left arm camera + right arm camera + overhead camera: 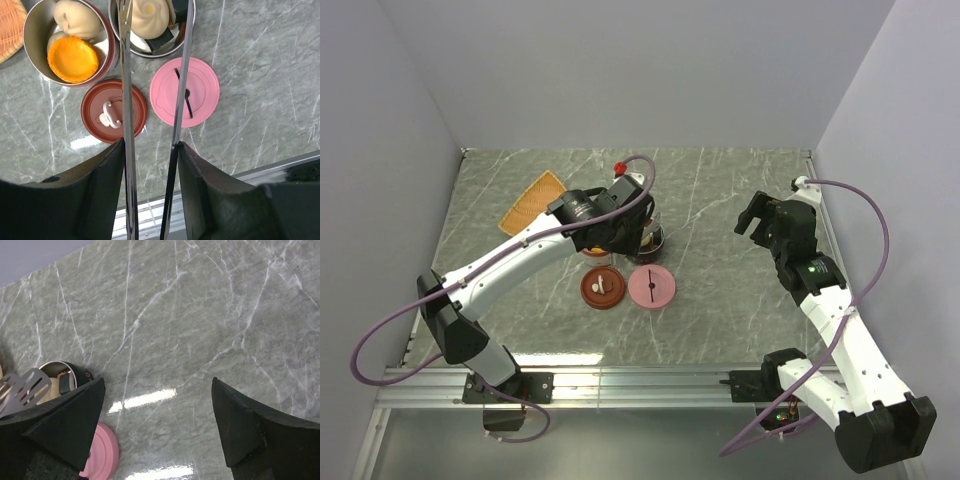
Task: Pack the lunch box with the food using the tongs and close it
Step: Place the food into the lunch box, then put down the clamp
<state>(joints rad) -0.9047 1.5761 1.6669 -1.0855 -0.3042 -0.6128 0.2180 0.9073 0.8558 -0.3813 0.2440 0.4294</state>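
Steel tongs point(126, 100) sat clamped in the jaws of the left gripper point(151, 146), reaching over the tin point(150, 54) nearest the pink lid point(200, 90); that tin held a beige bun point(147, 17) and a dark roll point(162, 42). A brown lid point(95, 107) lay on the bench point(260, 75). The right gripper point(157, 382) hovered well apart, jaws released
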